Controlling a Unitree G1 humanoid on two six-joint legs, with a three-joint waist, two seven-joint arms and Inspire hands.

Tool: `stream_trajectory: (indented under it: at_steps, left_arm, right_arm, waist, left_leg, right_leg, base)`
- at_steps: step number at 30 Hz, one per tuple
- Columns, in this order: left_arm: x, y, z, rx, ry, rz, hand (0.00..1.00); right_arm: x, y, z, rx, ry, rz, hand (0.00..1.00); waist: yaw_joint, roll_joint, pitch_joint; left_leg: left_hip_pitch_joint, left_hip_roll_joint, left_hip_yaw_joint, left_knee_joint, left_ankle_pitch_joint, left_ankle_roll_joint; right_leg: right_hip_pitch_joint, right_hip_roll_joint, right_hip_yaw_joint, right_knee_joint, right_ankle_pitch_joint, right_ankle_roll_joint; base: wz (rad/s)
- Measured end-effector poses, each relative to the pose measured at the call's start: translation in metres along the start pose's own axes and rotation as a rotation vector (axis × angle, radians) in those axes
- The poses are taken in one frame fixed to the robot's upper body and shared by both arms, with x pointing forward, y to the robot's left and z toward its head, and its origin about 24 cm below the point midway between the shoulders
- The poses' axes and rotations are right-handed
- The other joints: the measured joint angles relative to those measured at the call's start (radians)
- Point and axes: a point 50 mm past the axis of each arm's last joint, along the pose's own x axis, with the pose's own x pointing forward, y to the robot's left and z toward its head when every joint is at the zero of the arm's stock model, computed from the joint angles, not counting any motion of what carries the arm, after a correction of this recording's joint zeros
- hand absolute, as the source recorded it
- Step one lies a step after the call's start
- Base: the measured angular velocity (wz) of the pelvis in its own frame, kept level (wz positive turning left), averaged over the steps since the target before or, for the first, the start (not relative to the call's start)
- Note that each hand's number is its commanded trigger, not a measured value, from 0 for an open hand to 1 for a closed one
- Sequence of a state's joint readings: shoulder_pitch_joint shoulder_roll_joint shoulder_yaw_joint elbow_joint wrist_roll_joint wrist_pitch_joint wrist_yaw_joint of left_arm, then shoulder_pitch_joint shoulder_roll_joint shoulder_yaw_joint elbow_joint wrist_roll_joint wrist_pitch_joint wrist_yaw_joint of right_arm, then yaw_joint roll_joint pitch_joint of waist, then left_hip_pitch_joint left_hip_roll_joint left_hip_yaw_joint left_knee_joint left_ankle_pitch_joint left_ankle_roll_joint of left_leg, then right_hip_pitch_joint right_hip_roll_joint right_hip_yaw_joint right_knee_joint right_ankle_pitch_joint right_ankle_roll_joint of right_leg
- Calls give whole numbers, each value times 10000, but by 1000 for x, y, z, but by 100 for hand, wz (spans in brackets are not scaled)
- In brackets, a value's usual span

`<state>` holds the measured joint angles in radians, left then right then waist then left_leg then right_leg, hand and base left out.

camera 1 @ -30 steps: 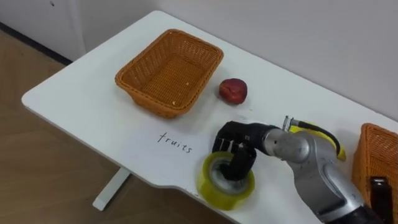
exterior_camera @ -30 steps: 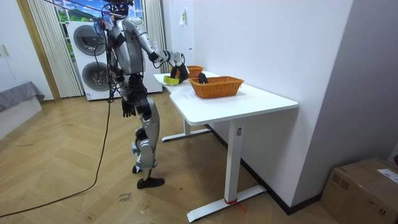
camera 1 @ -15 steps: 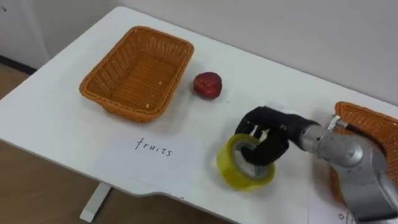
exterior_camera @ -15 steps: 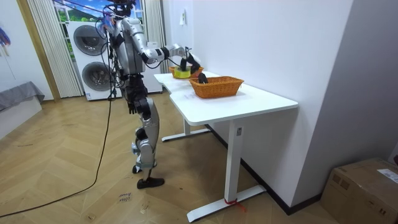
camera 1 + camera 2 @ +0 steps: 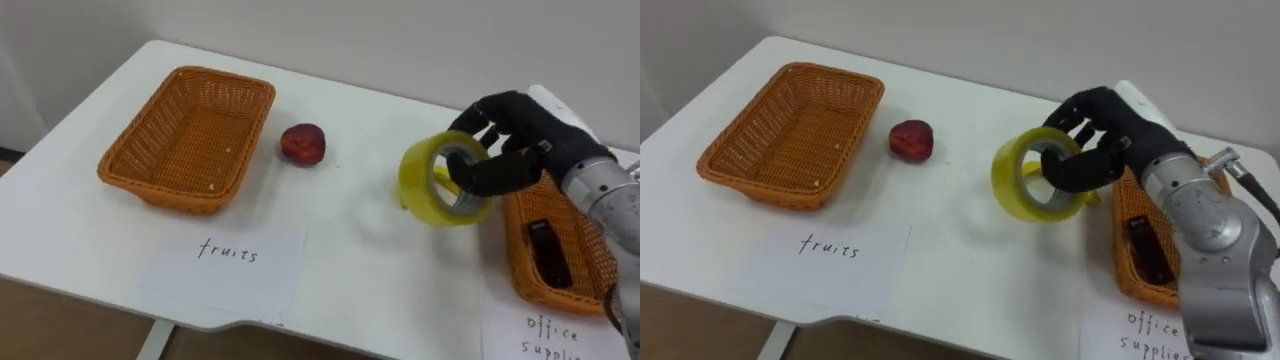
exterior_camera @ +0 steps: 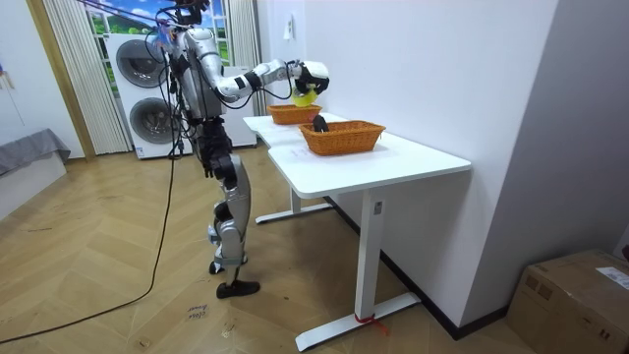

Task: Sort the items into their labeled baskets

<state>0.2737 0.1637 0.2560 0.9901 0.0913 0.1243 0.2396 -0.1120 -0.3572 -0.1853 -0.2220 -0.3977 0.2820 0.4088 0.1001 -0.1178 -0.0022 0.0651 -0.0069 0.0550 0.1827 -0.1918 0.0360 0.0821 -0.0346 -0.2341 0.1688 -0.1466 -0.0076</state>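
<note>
— Right hand first: what do we see it doing?

— We see it closed on the yellow tape roll. Its dark fingers curl over the top of the ring, and the thumb comes through the hole from the near side.

— Is the roll resting on the table?

— No. In the room view our arm reaches out level over the tabletop, and the roll hangs from the hand, clear of the surface.

— Where do we place it among the baskets?

— From the head camera it sits just beside the left rim of the right basket, outside it, tilted with its opening turned toward us. A small dark item lies inside that basket, and a handwritten paper label lies in front of it at the table's near edge.

— And the fruit?

— We find one red fruit on the bare table, near the right end of the left basket but not touching it. A second paper label lies in front of that basket.

— Our left hand?

— We make it out in the room view, hanging low beside the hip.

— Where do we stand?

— Upright at the long side of the white table, with the stacked washing machines close behind us.
</note>
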Motion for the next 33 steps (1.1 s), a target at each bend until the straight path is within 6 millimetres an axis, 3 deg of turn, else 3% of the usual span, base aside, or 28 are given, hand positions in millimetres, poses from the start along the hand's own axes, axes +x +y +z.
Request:
stream_trajectory:
  at_steps: [8, 15, 24, 33]
  left_arm:
    - [-1, -3, -4, -151, 174, -234, 0]
    - [-1, -3, -6, -171, 194, -318, 0]
    - [0, 2, -2, -156, 107, -233, 0]
    - [-1, 6, 2, -374, -119, -274, 0]
  right_arm:
    - [0, -6, -4, 82, 89, -958, 100]
    - [0, -14, -29, 968, 917, -1905, 100]
    - [-1, -29, -53, 669, 1920, -2463, 100]
    - [-3, -26, -85, 1276, 3232, -2187, 100]
  waist:
    - [-220, 102, -2]
    - [-354, 117, 7]
    - [-549, 108, 2]
    - [-778, 3, 12]
  left_leg:
    - [-20, -7, 8, 42, -28, 37]
    - [-9, -37, -2, -7, -31, 42]
    - [-19, 11, 138, -4, -37, 49]
    - [59, 69, 291, -3, -109, 47]
  right_leg:
    - [-7, -1, 24, 1, -24, 40]
    - [0, 3, 48, -3, -42, 65]
    - [-131, 14, 132, 64, -40, 63]
    - [-142, 50, 324, 181, -38, 61]
  base:
    - [0]
    - [0]
    - [-4]
    - [-5]
